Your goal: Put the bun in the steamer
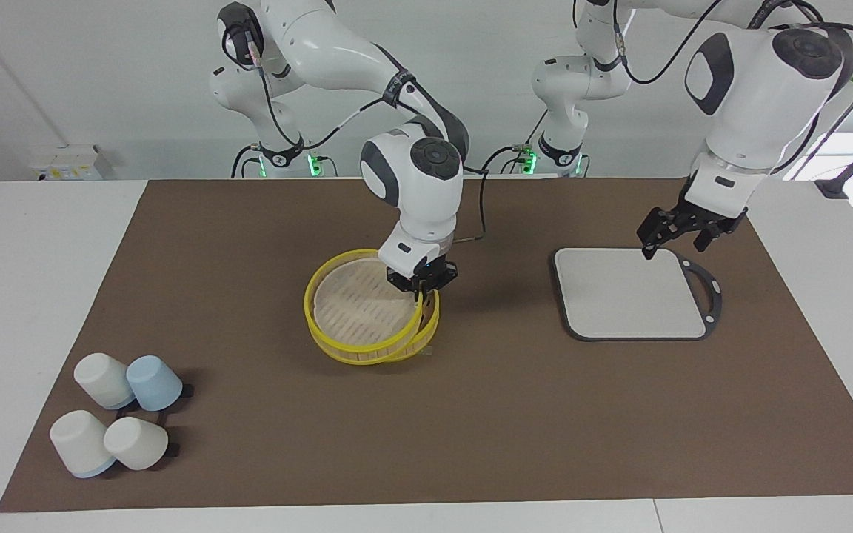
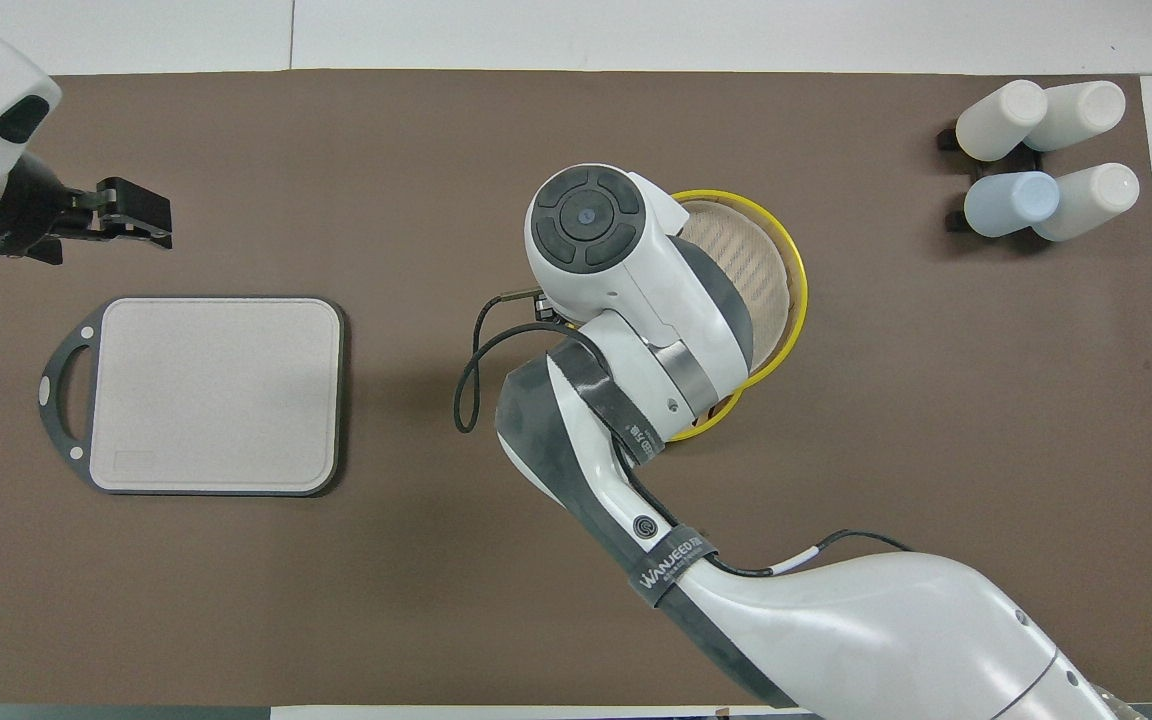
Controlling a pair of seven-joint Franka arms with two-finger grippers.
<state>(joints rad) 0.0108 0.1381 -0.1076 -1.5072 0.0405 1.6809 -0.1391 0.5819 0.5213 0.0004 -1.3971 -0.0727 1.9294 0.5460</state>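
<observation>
Right gripper is down at the round yellow-rimmed steamer basket in the middle of the brown table mat. Its fingers are pinched on the rim of the matching yellow-rimmed lid with a pale woven top. The lid sits a little off the basket's ring in both views and in opposite directions, so I judge it is held just above the basket, roughly centred, not resting flat.

The small cream-white bun is not visible anywhere. The grey square board with a dark handled frame, toward the left arm's end, is bare. The likeliest place for the bun is inside the basket under the lid, but the lid and the right arm's wrist cover the interior, so I cannot confirm that.

Key relation: the lid is directly above the basket, so the next move looks like a straight drop to seat it, or a lift clear if the bun is still to go in. The right arm is the nearer one by far.

Left gripper is moving over the edge of the board farthest from the robots, fingers spread, holding nothing. Four upturned white and blue cups stand at the right arm's end, close together.
</observation>
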